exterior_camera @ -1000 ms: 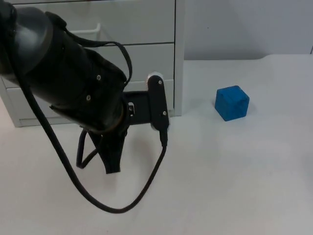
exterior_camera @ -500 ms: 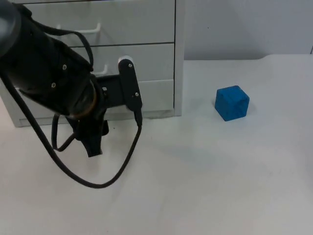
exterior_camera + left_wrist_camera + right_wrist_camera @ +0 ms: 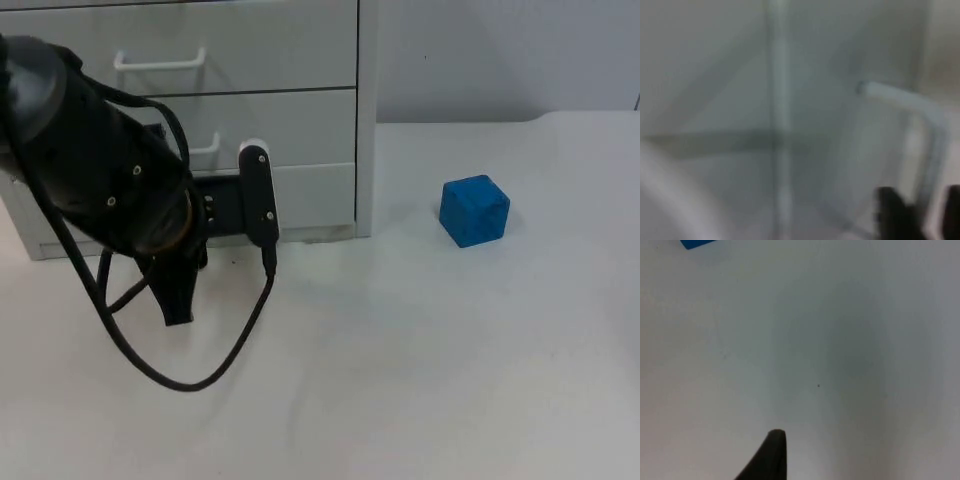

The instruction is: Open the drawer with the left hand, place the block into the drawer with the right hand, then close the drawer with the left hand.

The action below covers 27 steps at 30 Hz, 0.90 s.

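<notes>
The white drawer unit (image 3: 200, 110) stands far left on the white tabletop (image 3: 450, 350), all drawers closed. The left gripper (image 3: 920, 212) has open fingers straddling a drawer handle (image 3: 935, 150); a poor grasp risks slipping off. The right gripper's (image 3: 767, 455) finger state cannot be told. The blue block (image 3: 474, 210) sits right, well apart.

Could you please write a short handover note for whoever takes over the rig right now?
Left gripper: at the drawer unit, its fingertips on either side of a white handle, not closed on it.
Right gripper: waiting above bare table.
Blue block: on the table, right of the drawer unit, untouched.
Done: left arm has reached the handle.
Left: grip the handle, pull the drawer open, put the block in with the right gripper, close the drawer.
</notes>
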Available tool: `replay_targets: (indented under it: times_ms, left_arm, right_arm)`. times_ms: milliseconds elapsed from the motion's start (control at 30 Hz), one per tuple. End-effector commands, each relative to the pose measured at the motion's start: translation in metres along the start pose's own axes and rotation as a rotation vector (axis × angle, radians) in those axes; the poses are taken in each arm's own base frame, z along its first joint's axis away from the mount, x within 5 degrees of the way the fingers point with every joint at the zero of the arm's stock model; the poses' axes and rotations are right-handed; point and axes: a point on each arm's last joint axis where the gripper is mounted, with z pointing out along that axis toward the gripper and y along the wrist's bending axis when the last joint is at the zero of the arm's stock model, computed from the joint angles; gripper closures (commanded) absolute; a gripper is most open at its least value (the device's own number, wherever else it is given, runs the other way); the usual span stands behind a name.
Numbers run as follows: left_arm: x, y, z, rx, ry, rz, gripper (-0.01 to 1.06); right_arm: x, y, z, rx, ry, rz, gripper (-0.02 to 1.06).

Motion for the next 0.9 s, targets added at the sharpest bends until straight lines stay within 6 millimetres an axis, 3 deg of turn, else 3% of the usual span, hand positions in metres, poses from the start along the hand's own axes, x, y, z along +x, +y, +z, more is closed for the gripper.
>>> replay_targets:
  times_ms: [0,200,500,633,867]
  left_arm:
    - [0.003,-0.014,0.004,0.075,0.006,-0.058,1.05]
    - [0.003,-0.02,0.0,0.122,0.036,-0.093,1.05]
    - [0.003,-0.082,-0.076,0.303,-0.017,0.067,1.05]
    - [0.002,-0.102,-0.093,0.336,-0.031,0.104,1.05]
    - [-0.002,-0.109,-0.097,0.366,-0.051,0.087,1.05]
  right_arm:
    - [-0.002,0.001,-0.001,-0.007,-0.017,0.002,0.0]
    - [-0.003,0.001,-0.001,-0.008,-0.023,0.003,0.0]
    - [-0.002,0.001,-0.001,-0.009,-0.016,0.005,0.0]
    - [-0.002,0.001,-0.001,-0.009,-0.012,0.005,0.0]
    - [-0.001,0.001,-0.001,-0.011,-0.01,0.006,0.0]
